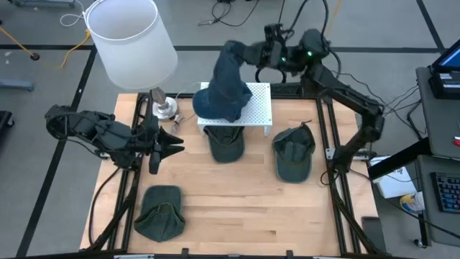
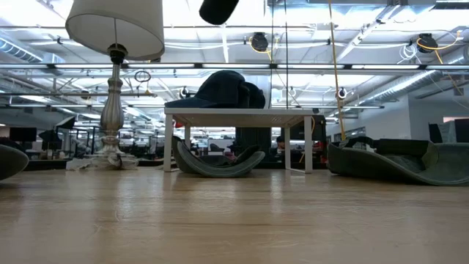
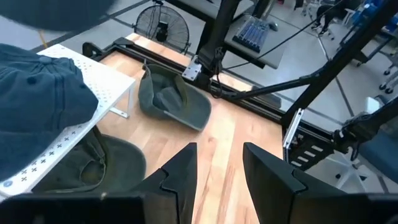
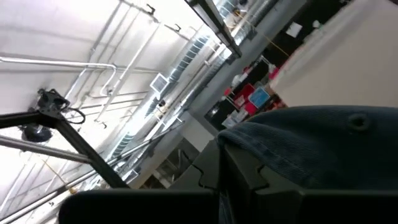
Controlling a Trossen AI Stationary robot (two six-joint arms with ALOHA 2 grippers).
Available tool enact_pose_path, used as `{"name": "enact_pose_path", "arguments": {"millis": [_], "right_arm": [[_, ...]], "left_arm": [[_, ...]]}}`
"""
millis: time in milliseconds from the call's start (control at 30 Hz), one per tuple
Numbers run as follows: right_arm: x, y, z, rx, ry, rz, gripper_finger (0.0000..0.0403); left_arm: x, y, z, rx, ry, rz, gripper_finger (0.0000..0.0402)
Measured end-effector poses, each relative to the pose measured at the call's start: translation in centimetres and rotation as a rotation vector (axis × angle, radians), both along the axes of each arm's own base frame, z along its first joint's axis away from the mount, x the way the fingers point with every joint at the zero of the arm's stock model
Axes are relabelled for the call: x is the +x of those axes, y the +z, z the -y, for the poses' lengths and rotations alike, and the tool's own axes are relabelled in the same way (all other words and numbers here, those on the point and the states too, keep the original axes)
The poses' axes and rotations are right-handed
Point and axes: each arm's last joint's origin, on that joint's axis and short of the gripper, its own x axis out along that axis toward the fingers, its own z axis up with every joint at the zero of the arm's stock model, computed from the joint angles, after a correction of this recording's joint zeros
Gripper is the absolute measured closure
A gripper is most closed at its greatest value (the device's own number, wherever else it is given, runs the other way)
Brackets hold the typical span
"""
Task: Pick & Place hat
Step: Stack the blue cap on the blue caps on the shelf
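Observation:
A blue denim hat hangs from my right gripper, which is shut on it above the white perforated stand. In the low view the hat's dark lower end shows high over the stand. More blue cloth rests on the stand's top. One green hat lies on the table under the stand. My left gripper is open, left of that hat, touching nothing. My right gripper holds the blue hat by its upper part, the denim pinched between the two fingers. The hat hangs below the gripper, lifted clear above the stand. Which part of the hat this is, I cannot tell.
A lamp with a white shade stands on its base at the table's far left. Other green hats lie at the right and the near left. Bare wood lies in the near middle.

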Motion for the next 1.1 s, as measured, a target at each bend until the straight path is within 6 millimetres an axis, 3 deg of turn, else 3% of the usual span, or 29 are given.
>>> {"name": "enact_pose_path", "arguments": {"millis": [233,433,833,1100], "right_arm": [[2.3,-0.1,4.2,0.039,0.020,-0.013,0.0403],[3.9,-1.8,6.8,0.101,0.003,-0.049,0.0403],[6.6,-5.5,8.4,0.167,0.024,-0.153,0.0403],[7.9,-8.8,8.1,0.253,0.041,-0.283,0.0403]], "left_arm": [[-0.4,-0.3,0.5,-0.003,0.001,-0.024,0.0270],[-0.7,-0.5,0.8,0.016,0.019,-0.042,0.0270],[-1.0,-0.9,0.7,0.026,0.040,-0.081,0.0270],[-1.0,-0.9,0.7,0.033,0.038,-0.085,0.0270]]}}
